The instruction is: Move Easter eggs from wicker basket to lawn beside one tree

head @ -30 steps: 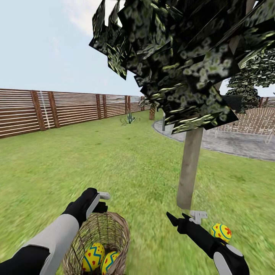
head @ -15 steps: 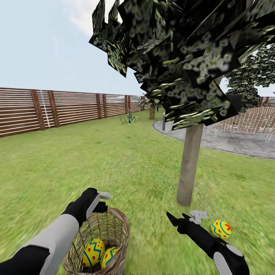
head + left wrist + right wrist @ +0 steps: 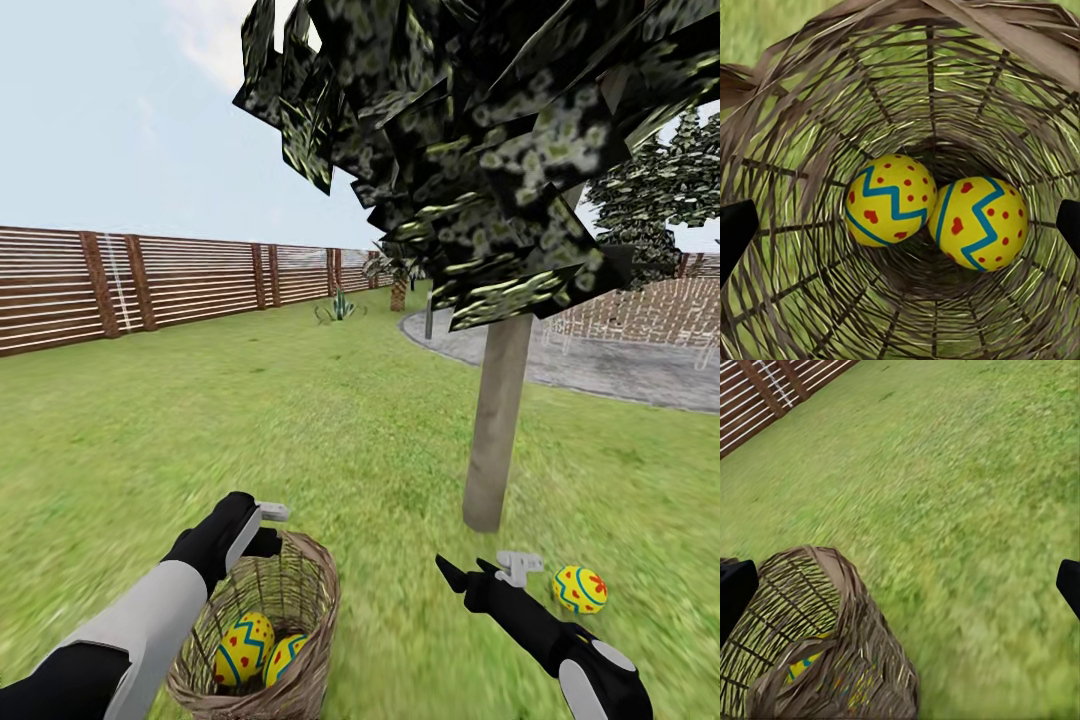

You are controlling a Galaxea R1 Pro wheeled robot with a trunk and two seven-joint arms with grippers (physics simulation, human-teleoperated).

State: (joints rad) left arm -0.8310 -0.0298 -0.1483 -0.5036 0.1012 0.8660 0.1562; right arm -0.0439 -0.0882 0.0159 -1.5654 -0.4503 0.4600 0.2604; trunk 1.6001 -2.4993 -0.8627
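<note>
- Beside the tree [image 3: 495, 430], one Easter egg [image 3: 579, 589] now lies in full view on the lawn [image 3: 300, 420], just right of the trunk's foot.
- Right gripper [image 3: 480, 570] hangs spread and empty, near that egg but apart from it.
- Left gripper [image 3: 262, 528] sits at the wicker basket [image 3: 300, 600] rim, fingers wide, gripping nothing.
- Two eggs [image 3: 889, 199] remain touching at the basket's bottom, so I'd say two thirds is done.
</note>
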